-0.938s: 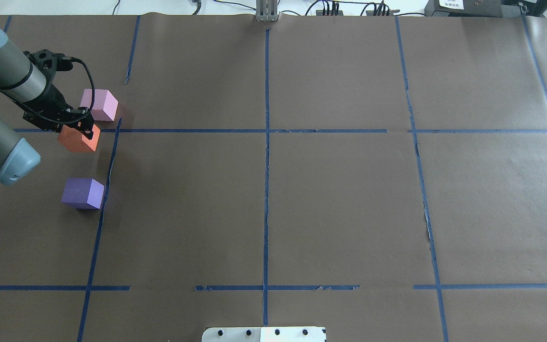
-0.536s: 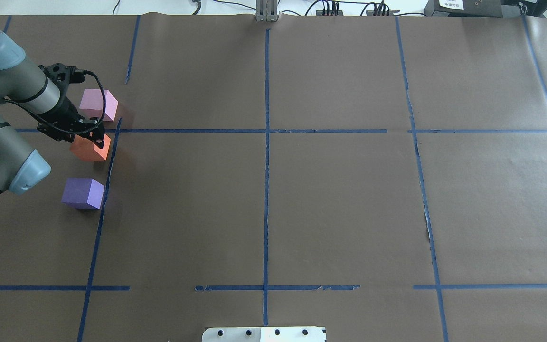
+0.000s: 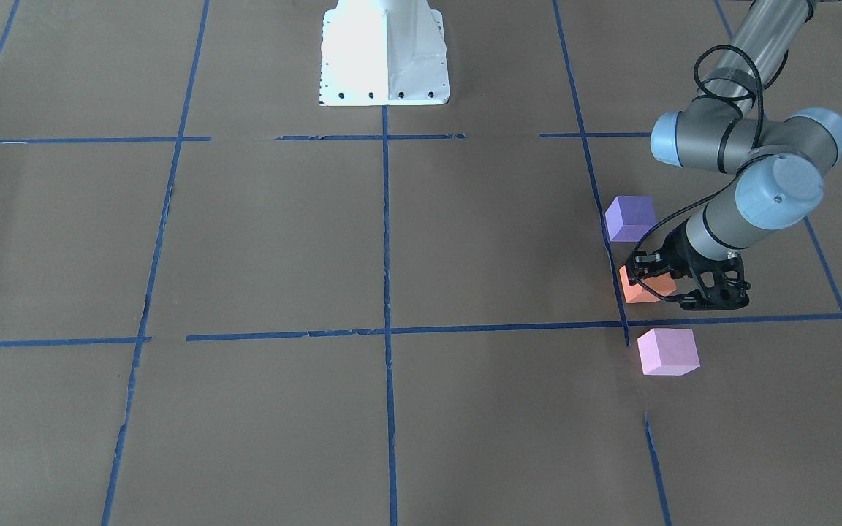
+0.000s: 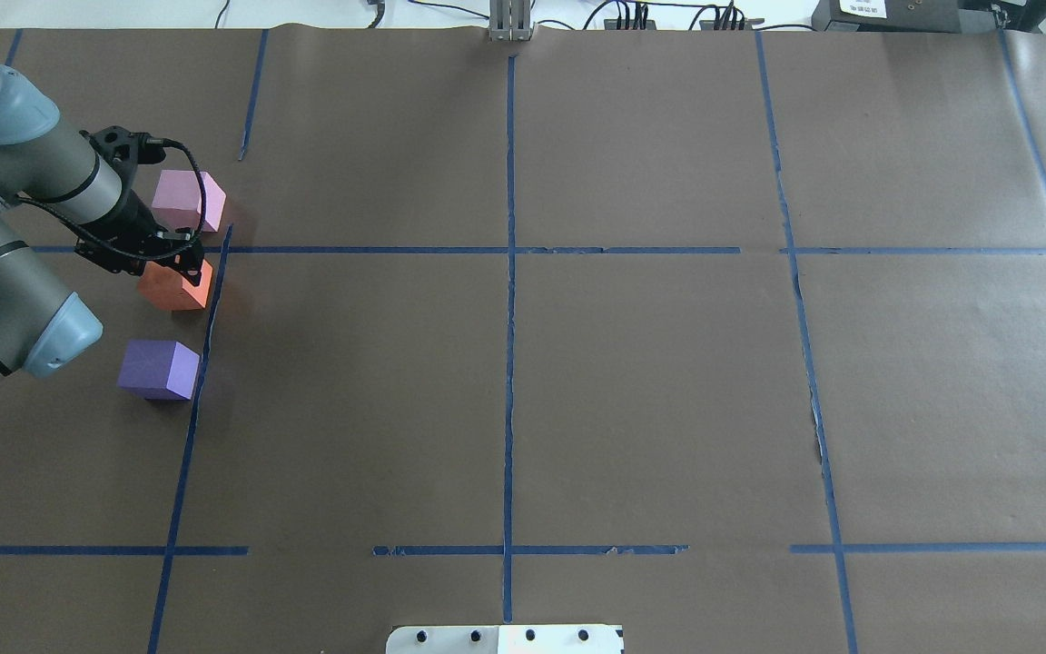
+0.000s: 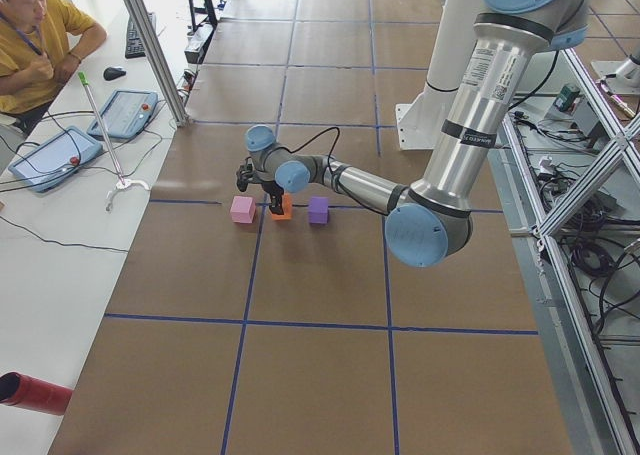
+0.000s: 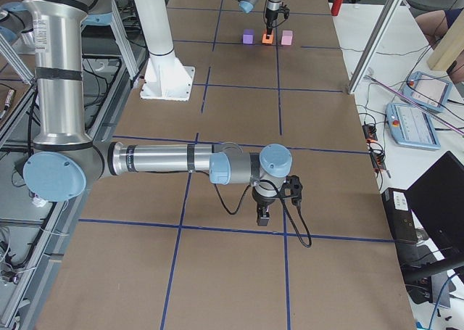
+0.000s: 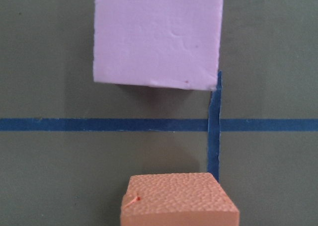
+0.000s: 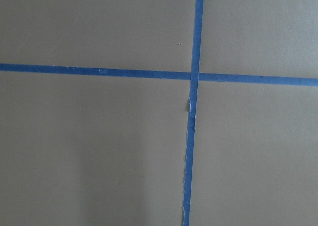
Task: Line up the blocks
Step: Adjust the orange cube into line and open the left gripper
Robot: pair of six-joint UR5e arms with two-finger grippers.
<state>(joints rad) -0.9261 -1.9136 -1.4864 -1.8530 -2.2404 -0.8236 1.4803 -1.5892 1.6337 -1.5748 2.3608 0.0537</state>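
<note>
Three foam blocks lie near a blue tape line on my left side. The pink block [image 4: 187, 200] [image 3: 667, 351] is farthest from me and the purple block [image 4: 158, 369] [image 3: 631, 218] is nearest. The orange block [image 4: 173, 286] [image 3: 639, 290] sits between them. My left gripper [image 4: 180, 265] [image 3: 647, 276] is shut on the orange block, low at the paper; I cannot tell if it touches. In the left wrist view the orange block [image 7: 179, 201] is at the bottom and the pink block [image 7: 156, 37] is ahead. My right gripper [image 6: 262, 215] hangs over bare paper far away; I cannot tell its state.
Brown paper with a blue tape grid [image 4: 509, 250] covers the table. The white robot base [image 3: 384, 55] stands at the table's middle edge on my side. An operator [image 5: 30, 35] sits beyond the far edge, with tablets [image 5: 50, 160] on the side bench.
My left gripper has carried the orange block to the right and slightly toward me, up to the tape line between the pink and purple blocks. Those two have not moved.
</note>
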